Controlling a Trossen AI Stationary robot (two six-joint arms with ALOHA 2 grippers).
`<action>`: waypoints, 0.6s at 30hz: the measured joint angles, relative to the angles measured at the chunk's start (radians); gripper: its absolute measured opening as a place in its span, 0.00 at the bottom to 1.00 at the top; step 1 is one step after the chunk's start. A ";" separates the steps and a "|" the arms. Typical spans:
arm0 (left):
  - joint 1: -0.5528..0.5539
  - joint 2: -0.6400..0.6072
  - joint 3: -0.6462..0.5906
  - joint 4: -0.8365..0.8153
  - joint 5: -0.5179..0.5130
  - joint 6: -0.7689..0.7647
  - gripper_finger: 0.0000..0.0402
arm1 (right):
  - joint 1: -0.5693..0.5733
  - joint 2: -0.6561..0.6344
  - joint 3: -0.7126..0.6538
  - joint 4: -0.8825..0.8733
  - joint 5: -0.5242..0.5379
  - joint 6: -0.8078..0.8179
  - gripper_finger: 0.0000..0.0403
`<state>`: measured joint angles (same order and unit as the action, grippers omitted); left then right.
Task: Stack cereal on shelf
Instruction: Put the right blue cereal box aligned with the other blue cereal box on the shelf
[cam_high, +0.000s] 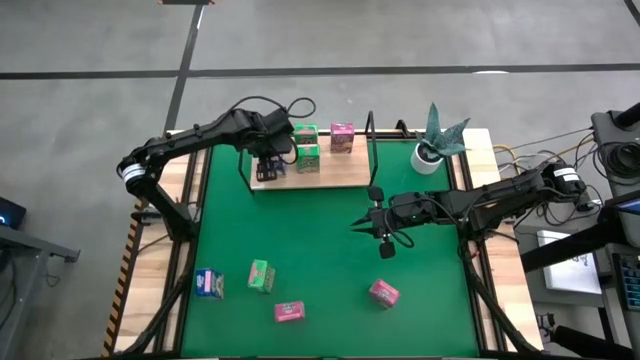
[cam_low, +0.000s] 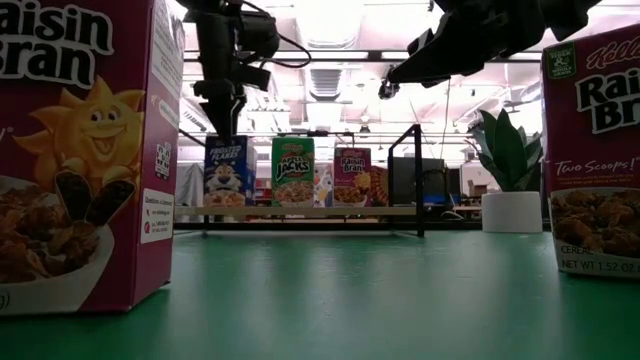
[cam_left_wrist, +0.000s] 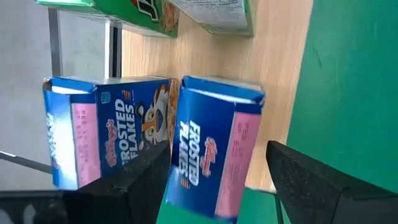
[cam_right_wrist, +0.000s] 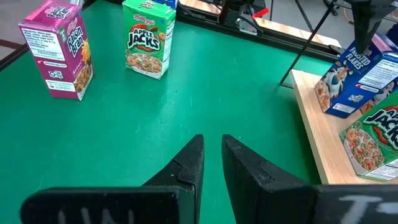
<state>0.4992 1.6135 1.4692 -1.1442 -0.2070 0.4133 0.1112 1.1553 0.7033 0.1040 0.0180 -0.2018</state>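
The shelf (cam_high: 335, 172), a light-wood board with black rod uprights, lies at the mat's far side. Standing on it are two blue boxes (cam_left_wrist: 102, 127), two green boxes (cam_high: 307, 157) and a pink box (cam_high: 342, 137). My left gripper (cam_left_wrist: 217, 149) hangs open, pointing down, just above the nearer blue box (cam_left_wrist: 214, 155), which stands on the board (cam_low: 225, 170). Its fingers (cam_left_wrist: 311, 180) stand on either side of that box, with a gap on one side. My right gripper (cam_right_wrist: 212, 140) hovers shut over the mat's middle (cam_high: 368, 226), holding nothing.
On the near half of the green mat stand a blue box (cam_high: 209, 284), a green box (cam_high: 261, 276) and two pink boxes (cam_high: 289, 312) (cam_high: 384, 293). A potted plant (cam_high: 435, 142) stands at the far right corner. Bare mat lies between the board and these boxes.
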 joint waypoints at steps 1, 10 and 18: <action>-0.002 -0.002 0.012 -0.013 0.000 0.001 0.62 | 0.000 0.000 0.000 0.000 0.000 0.000 0.12; -0.014 -0.024 0.145 -0.075 0.033 0.056 0.53 | 0.000 0.000 0.000 -0.001 0.000 0.003 0.12; -0.002 -0.025 0.109 -0.069 0.054 0.064 0.06 | 0.000 0.000 0.000 -0.001 0.000 0.001 0.12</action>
<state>0.4976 1.5887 1.5787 -1.2129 -0.1533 0.4774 0.1112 1.1553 0.7033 0.1033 0.0181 -0.2005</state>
